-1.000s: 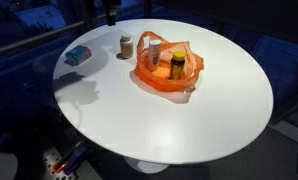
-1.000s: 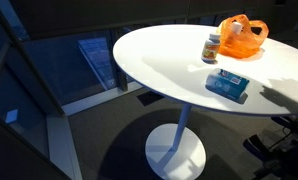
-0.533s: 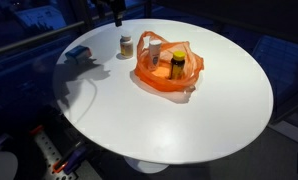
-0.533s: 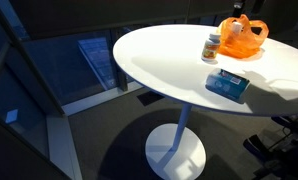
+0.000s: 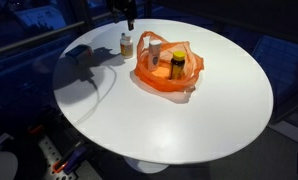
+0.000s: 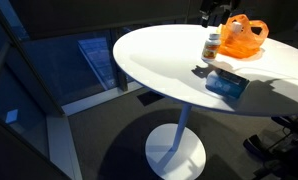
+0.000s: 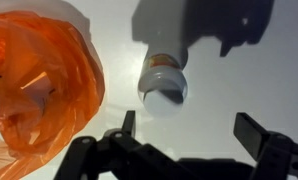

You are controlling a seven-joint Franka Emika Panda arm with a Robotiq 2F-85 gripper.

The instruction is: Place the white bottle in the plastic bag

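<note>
A small bottle with a white cap stands upright on the round white table, just beside the orange plastic bag. It also shows in an exterior view and from above in the wrist view. The bag lies open and holds a taller white bottle and a dark bottle with a yellow cap. My gripper hangs above the small bottle, open and empty. In the wrist view its fingers are spread just below the bottle's cap, with the bag at the left.
A flat blue packet lies on the table near its edge, a little away from the small bottle. The arm's shadow falls over that side of the table. The floor around the table's pedestal is dark.
My gripper has moved across the table's back edge toward the bag and now hangs over the small bottle. Its shadow has spread over the blue packet. Bottles and bag have not moved.
</note>
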